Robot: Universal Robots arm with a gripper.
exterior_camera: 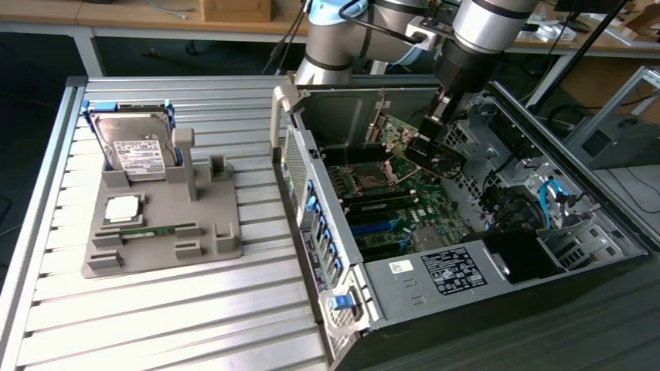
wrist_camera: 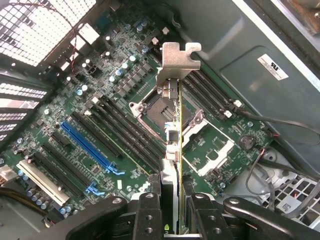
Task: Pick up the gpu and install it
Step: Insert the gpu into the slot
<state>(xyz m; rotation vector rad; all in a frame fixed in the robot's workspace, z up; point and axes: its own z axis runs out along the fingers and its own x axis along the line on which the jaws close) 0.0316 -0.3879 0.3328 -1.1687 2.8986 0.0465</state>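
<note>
One thin green card, the gpu (wrist_camera: 173,125), is gripped by the hand (wrist_camera: 174,206). It is pinched on both sides between the two black fingers (wrist_camera: 149,215). The card is seen from its thin edge, and its silver metal bracket (wrist_camera: 177,60) is at the end far from the hand. The gpu is held up inside the open computer case (exterior_camera: 309,178), above the green main board (wrist_camera: 100,75), and it is not yet pushed into any slot. A long blue slot (wrist_camera: 85,145) is seen on the board, off to one side of the card.

Outside the case, at the exterior view's left, a grey holder (exterior_camera: 222,243) is laid on the tabletop (exterior_camera: 154,325). A silver hard drive (exterior_camera: 139,151) is stood up in the holder, and a small memory stick (exterior_camera: 154,230) is laid flat in it.
</note>
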